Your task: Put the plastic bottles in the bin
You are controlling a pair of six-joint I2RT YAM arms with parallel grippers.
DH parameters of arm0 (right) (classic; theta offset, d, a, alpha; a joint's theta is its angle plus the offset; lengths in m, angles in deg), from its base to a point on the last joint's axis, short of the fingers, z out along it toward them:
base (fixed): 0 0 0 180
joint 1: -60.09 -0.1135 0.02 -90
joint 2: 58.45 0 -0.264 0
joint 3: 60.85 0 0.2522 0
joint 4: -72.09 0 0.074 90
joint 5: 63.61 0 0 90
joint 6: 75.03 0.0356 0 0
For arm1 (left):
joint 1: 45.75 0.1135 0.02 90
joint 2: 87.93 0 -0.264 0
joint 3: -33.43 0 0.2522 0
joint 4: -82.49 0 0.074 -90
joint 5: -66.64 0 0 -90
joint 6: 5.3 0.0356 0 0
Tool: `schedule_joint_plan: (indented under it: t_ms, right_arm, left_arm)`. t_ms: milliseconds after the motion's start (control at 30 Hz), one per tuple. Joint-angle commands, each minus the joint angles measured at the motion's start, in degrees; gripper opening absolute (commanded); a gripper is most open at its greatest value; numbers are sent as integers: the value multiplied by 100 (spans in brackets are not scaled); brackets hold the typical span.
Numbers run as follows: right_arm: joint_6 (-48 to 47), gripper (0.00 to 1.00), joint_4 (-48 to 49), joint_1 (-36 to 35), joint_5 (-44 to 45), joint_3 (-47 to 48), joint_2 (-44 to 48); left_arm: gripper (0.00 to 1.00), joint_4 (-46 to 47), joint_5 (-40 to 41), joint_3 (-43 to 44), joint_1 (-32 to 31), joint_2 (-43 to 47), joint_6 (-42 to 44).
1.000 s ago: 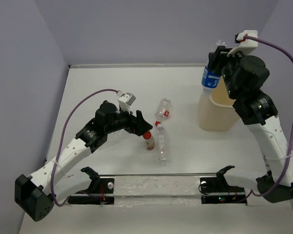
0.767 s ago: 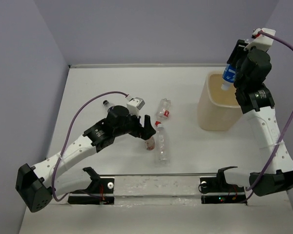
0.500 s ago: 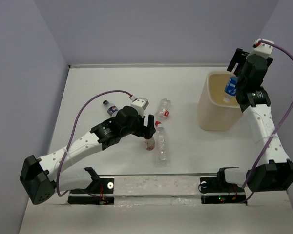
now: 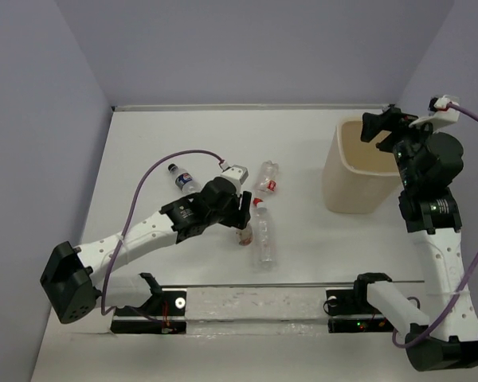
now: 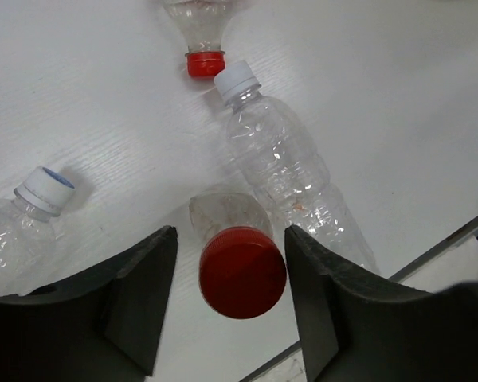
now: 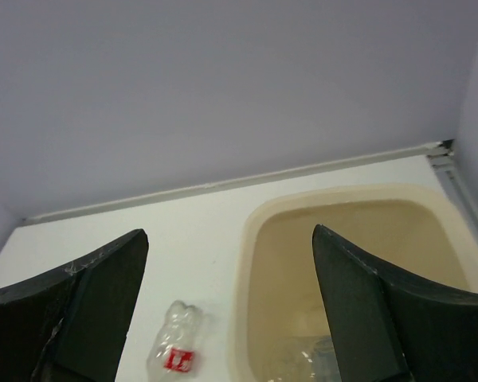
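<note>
Plenty of white table (image 4: 143, 135) all round the bottles. Purple walls (image 4: 48, 119) at the far and side edges, a clear rail (image 4: 255, 301) along the near edge.

Left gripper (image 5: 231, 232) partly open and closing, one finger each side of an upright red-capped bottle (image 5: 240, 270), not touching it, holding nothing. Just beside: a clear white-capped bottle (image 5: 291, 179) lying flat, another clear bottle (image 5: 16, 231), and a red-labelled bottle (image 4: 266, 179) farther back. Small dark-capped bottle (image 4: 181, 177) alone to the left.

Right gripper (image 6: 231, 239) wide open and empty over the cream bin (image 6: 251, 263) on the right. One bottle (image 6: 319, 350) dimly seen at the bin's bottom.
</note>
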Motion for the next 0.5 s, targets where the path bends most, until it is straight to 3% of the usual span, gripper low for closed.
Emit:
schedule_joint_plan:
  t_ms: [0,133,167,300,467]
  right_arm:
    - [577,89,-43,-248,-1334,-552,331]
    - [929,89,273,-905,-2029,-1299,560]
    - [938,89,317,-1534,-1986,-1526,551]
    - [859,92,204,-2901,-934,-1818,148]
    - [1307,94,397,-3411,-686,-2547,-309]
  left_arm:
    - [62,-64,101,155,-75,-85,-52]
    - [38,-187,215,190,-75,-147,-70]
    - [34,-239,206,207,-75,-164,-79]
    - [7,-546,364,436,-75,-226,-122]
    - [0,-784,969,708,-66,282,-184]
